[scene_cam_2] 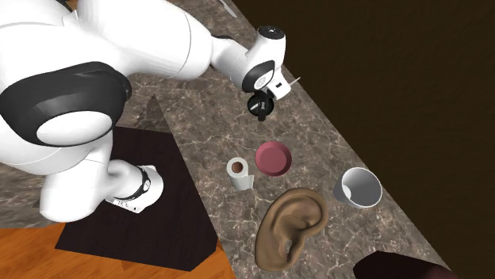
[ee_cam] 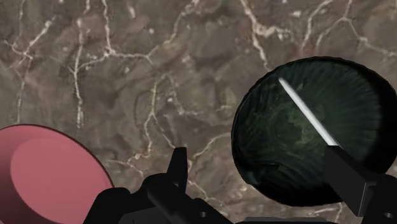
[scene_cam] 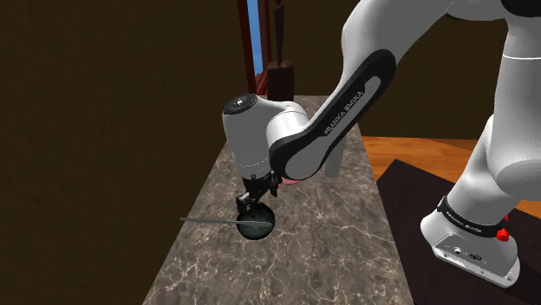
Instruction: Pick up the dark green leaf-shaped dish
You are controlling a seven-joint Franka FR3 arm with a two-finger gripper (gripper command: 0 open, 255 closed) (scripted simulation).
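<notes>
The white arm (scene_cam: 347, 104) takes up most of what I see. It rises from its dark stand (scene_cam: 433, 199) at the shoulder view's lower right and arches over, and its forearm slopes down toward that view's left. The wrist is bent so the hand points straight down at the counter (scene_cam: 329, 260), a long slab of brown veined stone. Farther along the slab, in the second exterior view, lie a big brown ear (scene_cam_2: 292, 226), a grey cup (scene_cam_2: 358, 187) and a pink bowl (scene_cam_2: 273, 158), the first two well apart from the hand and the bowl close to it. The dish (ee_cam: 305, 127) sits right under the gripper (ee_cam: 255, 151), near the counter's edge on the shoulder view's left. It is dark green, ribbed and close to round, so I can't pick out a long axis. I can't tell whether it lies flat on the stone. The gripper's fingers (ee_cam: 179, 167) stand apart and grip nothing. One is clear of the dish over bare stone, and the other crosses the dish's rim. A thin pale sliver (scene_cam: 208, 220) runs slantwise across the dish to that second finger, and in the shoulder view it pokes out level toward the left.
</notes>
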